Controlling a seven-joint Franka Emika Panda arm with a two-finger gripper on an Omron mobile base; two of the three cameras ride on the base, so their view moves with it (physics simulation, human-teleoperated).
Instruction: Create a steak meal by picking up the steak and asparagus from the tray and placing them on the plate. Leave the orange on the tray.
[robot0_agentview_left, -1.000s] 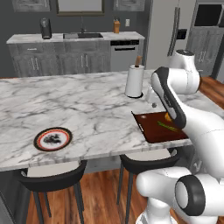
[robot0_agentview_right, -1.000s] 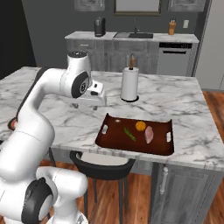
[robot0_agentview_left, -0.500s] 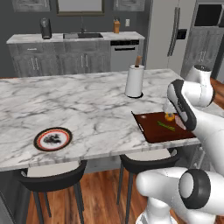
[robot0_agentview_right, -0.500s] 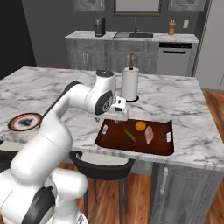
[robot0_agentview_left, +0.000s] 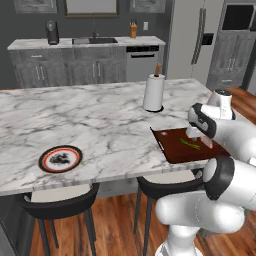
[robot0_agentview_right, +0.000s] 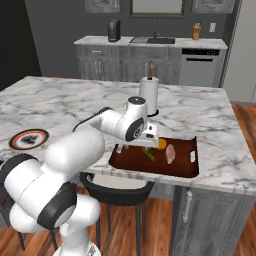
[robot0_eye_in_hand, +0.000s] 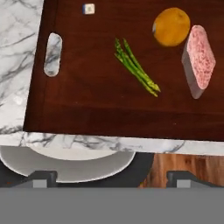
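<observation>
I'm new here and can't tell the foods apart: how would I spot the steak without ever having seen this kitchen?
Find the marble island counter and, at its near edge by the paper towel roll, the dark reddish-brown tray. Three foods lie on it: thin green asparagus, a round orange, and beside the orange, the steak. It is the only flat pinkish-red slab.

The marble island (robot0_agentview_left: 100, 125) carries the plate (robot0_agentview_left: 60, 158), tray (robot0_agentview_left: 186, 145) and, seemingly, a paper-towel roll (robot0_agentview_left: 153, 92).
</observation>
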